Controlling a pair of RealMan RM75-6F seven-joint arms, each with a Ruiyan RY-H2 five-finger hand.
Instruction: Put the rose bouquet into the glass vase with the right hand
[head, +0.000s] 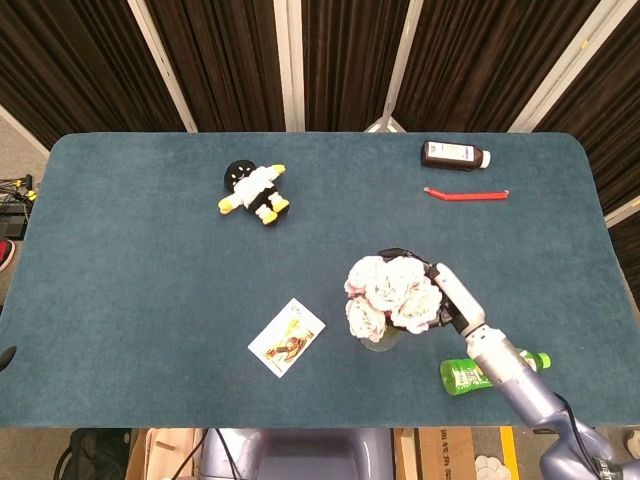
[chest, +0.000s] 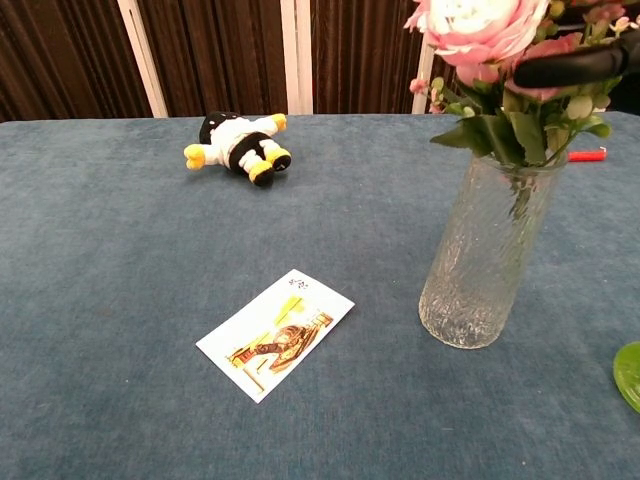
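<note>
My right hand (head: 447, 296) grips the bouquet (head: 390, 295), its stems already down in the vase (chest: 485, 262), table's 5 o'clock. If I pull off sideways, fingers could snag blooms and tip it.

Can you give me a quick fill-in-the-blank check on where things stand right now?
1. The pink rose bouquet has its stems inside the clear textured ____ vase.
2. The right robot hand is against the ____.
3. The picture card lies flat, to the ____ of the vase in the chest view.

Missing words: glass; bouquet; left
</note>
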